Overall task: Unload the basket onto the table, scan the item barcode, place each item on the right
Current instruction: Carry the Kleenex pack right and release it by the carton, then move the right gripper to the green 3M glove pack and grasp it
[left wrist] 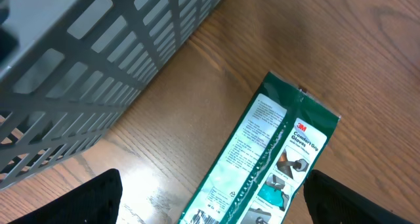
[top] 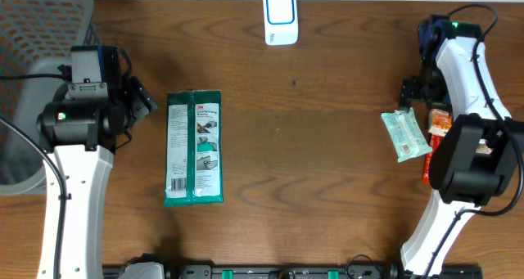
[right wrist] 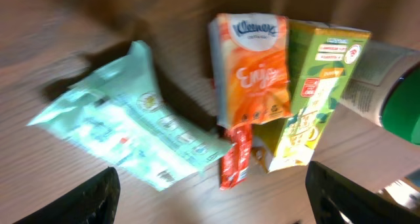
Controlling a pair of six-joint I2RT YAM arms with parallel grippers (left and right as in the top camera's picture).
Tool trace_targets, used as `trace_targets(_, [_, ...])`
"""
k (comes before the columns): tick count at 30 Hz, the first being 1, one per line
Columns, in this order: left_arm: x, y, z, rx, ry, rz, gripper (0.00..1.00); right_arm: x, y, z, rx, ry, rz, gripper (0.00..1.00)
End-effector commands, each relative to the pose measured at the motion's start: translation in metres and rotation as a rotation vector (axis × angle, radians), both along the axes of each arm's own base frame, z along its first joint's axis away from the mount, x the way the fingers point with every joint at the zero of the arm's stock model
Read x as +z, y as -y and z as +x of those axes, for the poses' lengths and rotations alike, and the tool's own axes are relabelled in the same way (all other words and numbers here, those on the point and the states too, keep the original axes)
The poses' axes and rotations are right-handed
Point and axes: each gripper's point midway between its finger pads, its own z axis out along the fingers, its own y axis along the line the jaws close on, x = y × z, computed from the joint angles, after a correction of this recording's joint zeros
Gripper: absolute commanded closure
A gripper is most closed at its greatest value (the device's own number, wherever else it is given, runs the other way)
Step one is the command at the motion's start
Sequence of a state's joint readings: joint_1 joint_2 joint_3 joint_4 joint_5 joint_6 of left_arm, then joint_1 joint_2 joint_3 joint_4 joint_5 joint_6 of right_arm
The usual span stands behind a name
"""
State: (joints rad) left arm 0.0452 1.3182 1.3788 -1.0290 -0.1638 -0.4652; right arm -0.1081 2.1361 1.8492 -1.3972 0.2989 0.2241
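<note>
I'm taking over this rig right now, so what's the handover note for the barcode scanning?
Left fingers: open, empty, beside the green glove pack lying flat on the table.
Right fingers: open, empty, near the wipes pack, tissue pack and carton.
Scanner: far table edge, no item near it.
Done: no scan evident. Left: pick an item, show its barcode to the scanner.

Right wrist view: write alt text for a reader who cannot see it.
A pale green wipes packet lies on the wooden table beside an orange Kleenex pack, a green-yellow carton and a red sachet. The open tool hangs above them.
</note>
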Motion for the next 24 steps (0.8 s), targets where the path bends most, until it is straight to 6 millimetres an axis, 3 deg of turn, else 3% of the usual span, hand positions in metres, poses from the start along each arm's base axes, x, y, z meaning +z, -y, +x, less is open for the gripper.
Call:
trace_targets(1, [0.004, -0.003, -0.001, 0.0, 0.006, 0.017, 0.11, 0.009, -0.058, 0.015, 0.106, 0.065, 0.28, 0.16])
trace_targets(5, [0.004, -0.003, -0.001, 0.0, 0.006, 0.017, 0.11, 0.031, -0.166, 0.026, 0.315, 0.173, 0.86, 0.24])
trace_targets(8, [0.004, -0.003, -0.001, 0.0, 0.006, 0.017, 0.11, 0.048, -0.221, 0.025, 0.43, 0.223, 1.076, 0.27])
trace_targets(11, [0.004, -0.003, -0.001, 0.0, 0.006, 0.017, 0.11, 0.04, -0.257, 0.023, 0.475, 0.211, 1.066, 0.27])
trace_targets(17, [0.004, -0.003, -0.001, 0.0, 0.006, 0.017, 0.11, 0.004, -0.341, 0.016, 0.514, 0.216, 0.933, 0.21])
trace_targets(24, [0.004, -0.003, -0.001, 0.0, 0.006, 0.017, 0.11, -0.036, -0.43, -0.025, 0.622, 0.257, 0.84, 0.2])
